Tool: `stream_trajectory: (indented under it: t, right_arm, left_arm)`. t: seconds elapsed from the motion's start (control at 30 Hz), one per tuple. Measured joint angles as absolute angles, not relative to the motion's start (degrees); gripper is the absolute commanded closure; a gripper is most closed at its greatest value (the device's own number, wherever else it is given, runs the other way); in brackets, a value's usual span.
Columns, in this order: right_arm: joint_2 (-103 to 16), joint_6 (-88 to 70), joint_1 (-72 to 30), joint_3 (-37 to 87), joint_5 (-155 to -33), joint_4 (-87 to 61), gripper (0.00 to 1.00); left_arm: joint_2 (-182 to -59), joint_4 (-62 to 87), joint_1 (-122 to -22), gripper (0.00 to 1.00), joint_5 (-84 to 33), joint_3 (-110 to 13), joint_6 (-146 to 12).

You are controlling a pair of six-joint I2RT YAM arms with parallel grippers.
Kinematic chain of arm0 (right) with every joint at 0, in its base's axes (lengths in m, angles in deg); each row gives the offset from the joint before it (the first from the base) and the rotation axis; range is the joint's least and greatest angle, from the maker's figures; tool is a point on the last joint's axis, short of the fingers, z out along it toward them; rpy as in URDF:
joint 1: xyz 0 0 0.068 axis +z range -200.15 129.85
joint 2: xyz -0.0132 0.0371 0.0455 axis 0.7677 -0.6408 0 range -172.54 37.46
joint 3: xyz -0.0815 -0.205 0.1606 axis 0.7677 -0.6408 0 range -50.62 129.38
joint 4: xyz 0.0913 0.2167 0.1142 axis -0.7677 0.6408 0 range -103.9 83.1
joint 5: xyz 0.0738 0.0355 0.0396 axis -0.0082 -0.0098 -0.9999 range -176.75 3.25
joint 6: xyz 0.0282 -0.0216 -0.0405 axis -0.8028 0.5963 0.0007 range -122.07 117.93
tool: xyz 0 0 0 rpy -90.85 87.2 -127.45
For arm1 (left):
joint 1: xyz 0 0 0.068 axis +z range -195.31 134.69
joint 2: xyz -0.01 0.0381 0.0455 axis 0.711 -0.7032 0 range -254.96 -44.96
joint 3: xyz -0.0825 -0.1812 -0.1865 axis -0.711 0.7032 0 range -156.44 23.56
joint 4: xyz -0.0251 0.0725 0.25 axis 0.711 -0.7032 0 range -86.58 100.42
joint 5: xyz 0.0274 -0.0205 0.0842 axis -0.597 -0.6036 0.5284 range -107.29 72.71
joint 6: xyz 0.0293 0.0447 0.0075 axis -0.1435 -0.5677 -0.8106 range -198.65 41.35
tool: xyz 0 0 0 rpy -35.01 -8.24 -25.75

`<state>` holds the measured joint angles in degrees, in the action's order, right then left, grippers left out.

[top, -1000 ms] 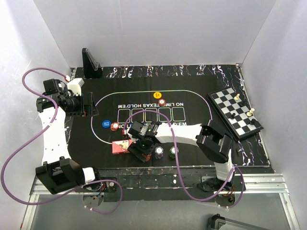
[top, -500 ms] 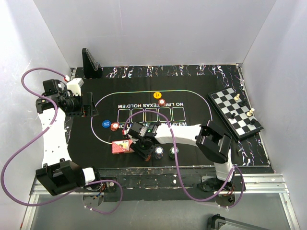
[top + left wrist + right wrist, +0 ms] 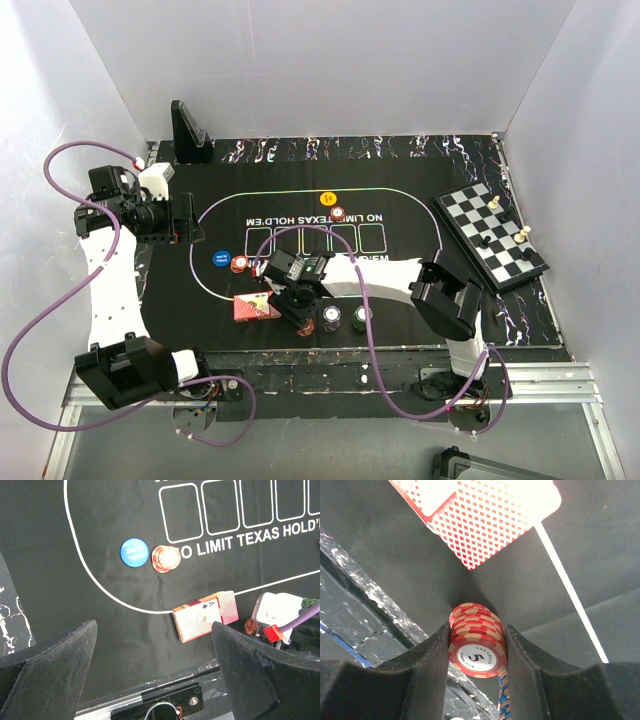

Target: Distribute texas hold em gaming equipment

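Since the frame one second back, the right arm's wrist has barely moved in the top view; nothing else on the mat (image 3: 400, 290) has shifted. The right gripper (image 3: 477, 630) is now closed around a red chip stack (image 3: 476, 652). Both fingers press its sides, low in the right wrist view. I cannot tell whether the stack is off the mat yet. It sits just below the deck's corner, close to the mat's near edge. The left gripper (image 3: 154, 645) is spread wide and empty, parked at the left of the top view and looking down on the blue chip (image 3: 134, 552) and a second red stack (image 3: 165, 558). Risks as I judge them:

- The chips are loose and held only by side pressure, so a quick lift or tilt could shear the stack and shed the lower ones.
- A sideways carry could clip the deck, or the white stack (image 3: 331, 318) and green stack (image 3: 360, 318) just to the right.
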<state>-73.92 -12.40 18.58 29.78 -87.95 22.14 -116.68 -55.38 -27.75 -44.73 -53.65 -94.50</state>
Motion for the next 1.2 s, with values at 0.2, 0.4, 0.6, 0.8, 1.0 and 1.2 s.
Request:
stream_trajectory:
  t: [0.2, 0.4, 0.6, 0.8, 1.0, 1.2]
  right_arm:
    - [-73.3, -12.4, 16.6, 34.8, -87.8, 23.9, 0.99]
    - [-70.7, -13.8, 8.7, 37.3, -86.1, 24.8, 0.99]
    - [-68.2, -17.1, -3.1, 33.8, -82.2, 24.4, 0.99]
    - [-67.8, -21.0, -10.1, 26.4, -79.2, 24.5, 0.99]
    - [-67.8, -25.1, -10.7, 22.2, -76.8, 23.6, 0.99]
    - [-66.1, -28.5, -10.8, 18.5, -75.3, 21.6, 0.99]
  left_arm:
    - [-116.7, -55.4, -27.8, 0.00, -44.7, -53.8, -94.5]
    - [-116.7, -55.4, -27.8, 0.00, -44.7, -53.8, -94.5]
    - [-116.7, -55.4, -27.8, 0.00, -44.7, -53.8, -94.6]
    - [-116.7, -55.3, -27.8, 0.00, -44.7, -53.8, -94.7]
    - [-116.9, -55.3, -27.8, 0.00, -44.7, -53.8, -94.7]
    - [-117.0, -55.3, -27.8, 0.00, -44.7, -53.8, -94.9]
